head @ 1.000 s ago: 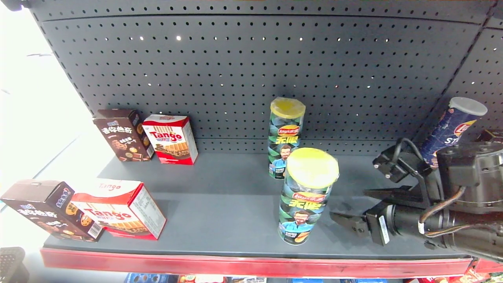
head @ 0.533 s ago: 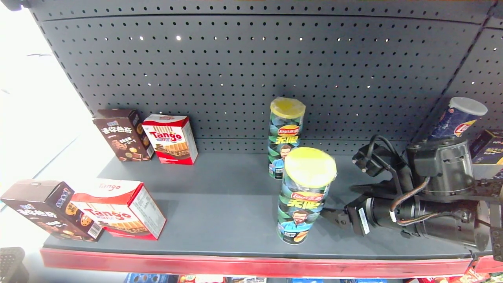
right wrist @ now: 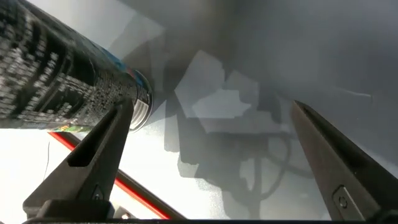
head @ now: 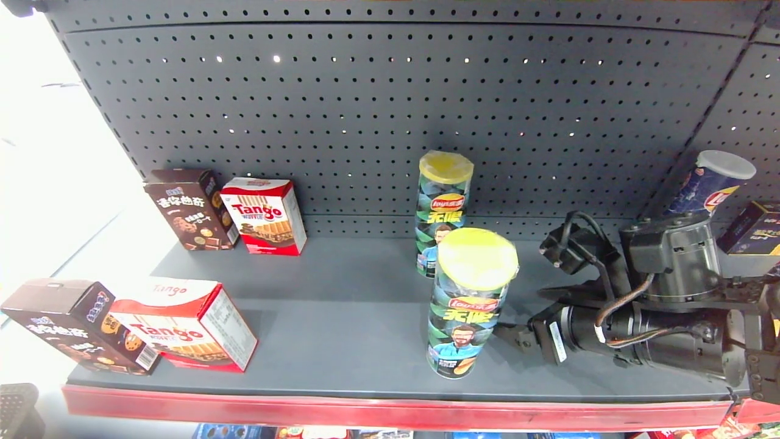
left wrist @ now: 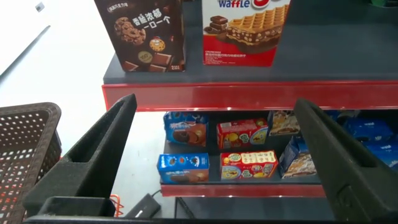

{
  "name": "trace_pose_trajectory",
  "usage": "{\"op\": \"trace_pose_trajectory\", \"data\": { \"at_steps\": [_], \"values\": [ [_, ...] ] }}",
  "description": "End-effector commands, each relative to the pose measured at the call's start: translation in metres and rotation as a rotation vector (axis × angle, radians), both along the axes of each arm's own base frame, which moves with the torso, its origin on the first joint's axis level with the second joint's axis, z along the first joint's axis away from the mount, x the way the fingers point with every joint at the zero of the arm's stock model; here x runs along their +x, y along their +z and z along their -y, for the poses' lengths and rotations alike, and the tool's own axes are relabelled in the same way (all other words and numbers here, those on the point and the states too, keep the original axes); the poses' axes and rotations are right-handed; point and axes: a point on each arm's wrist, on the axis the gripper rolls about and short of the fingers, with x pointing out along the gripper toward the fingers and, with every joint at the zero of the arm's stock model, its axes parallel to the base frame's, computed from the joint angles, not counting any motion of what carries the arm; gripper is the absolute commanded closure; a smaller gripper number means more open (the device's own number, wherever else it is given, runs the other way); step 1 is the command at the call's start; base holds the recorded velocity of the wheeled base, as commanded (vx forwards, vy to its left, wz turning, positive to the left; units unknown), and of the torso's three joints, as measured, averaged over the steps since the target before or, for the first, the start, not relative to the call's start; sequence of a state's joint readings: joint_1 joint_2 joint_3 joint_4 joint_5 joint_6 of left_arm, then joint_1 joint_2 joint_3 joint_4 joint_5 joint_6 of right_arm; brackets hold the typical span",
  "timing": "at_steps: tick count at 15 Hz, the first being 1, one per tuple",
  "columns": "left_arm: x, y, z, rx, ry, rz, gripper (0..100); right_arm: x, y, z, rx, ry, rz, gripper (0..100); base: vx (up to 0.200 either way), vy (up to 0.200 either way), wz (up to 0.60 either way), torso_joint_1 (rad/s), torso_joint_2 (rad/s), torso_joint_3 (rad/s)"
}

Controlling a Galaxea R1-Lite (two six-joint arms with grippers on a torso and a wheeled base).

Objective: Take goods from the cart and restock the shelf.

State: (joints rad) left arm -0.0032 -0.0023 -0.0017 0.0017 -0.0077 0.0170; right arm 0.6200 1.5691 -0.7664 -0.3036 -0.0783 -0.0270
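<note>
1. Head view: the front can (head: 470, 305) stands upright on its own base near the front lip of the shelf (head: 341, 317), straight ahead of the rear can (head: 443, 207); the two form a front-to-back file with labels facing out, as a shopper would want them. The right gripper (head: 518, 314) lies low over the shelf, just beside the front can; its jaws are spread wide and grasp nothing. The can is still being nudged left into place. A blue can (head: 710, 180) stands at the far right; the front wafer box (head: 183, 326) and front cookie box (head: 73, 326) sit at the left edge.
2. Left wrist view: the left gripper (left wrist: 214, 106) hangs below and in front of the shelf (left wrist: 249, 96), jaws fully apart and empty; it looks parked out of the working arm's way. The front cookie box (left wrist: 146, 34) and front wafer box (left wrist: 242, 31) stand above the red lip; a brown basket (left wrist: 25, 143) sits beside the lower shelf (left wrist: 242, 190) of small packs.
3. Right wrist view: the front can (right wrist: 62, 68) stands just past one finger's tip, outside the gap; the right gripper (right wrist: 211, 104) is wide open over the bare shelf (right wrist: 261, 68).
</note>
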Motion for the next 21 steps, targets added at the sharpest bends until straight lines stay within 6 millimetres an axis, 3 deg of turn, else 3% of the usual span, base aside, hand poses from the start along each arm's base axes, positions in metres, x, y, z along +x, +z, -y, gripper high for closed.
{"op": "trace_pose_trajectory", "data": {
  "at_steps": [1, 21],
  "values": [
    [0.0001, 0.0004, 0.0000, 0.000, 0.000, -0.001, 0, -0.0005, 0.0014, -0.0011, 0.003, 0.006, 0.004, 0, 0.000, 0.000, 0.00, 0.000, 0.00, 0.000],
    [0.0001, 0.0004, 0.0000, 0.000, 0.000, -0.001, 0, -0.0037, -0.0005, -0.0094, 0.000, 0.040, -0.001, 0, 0.000, 0.000, 0.00, 0.000, 0.00, 0.000]
  ]
}}
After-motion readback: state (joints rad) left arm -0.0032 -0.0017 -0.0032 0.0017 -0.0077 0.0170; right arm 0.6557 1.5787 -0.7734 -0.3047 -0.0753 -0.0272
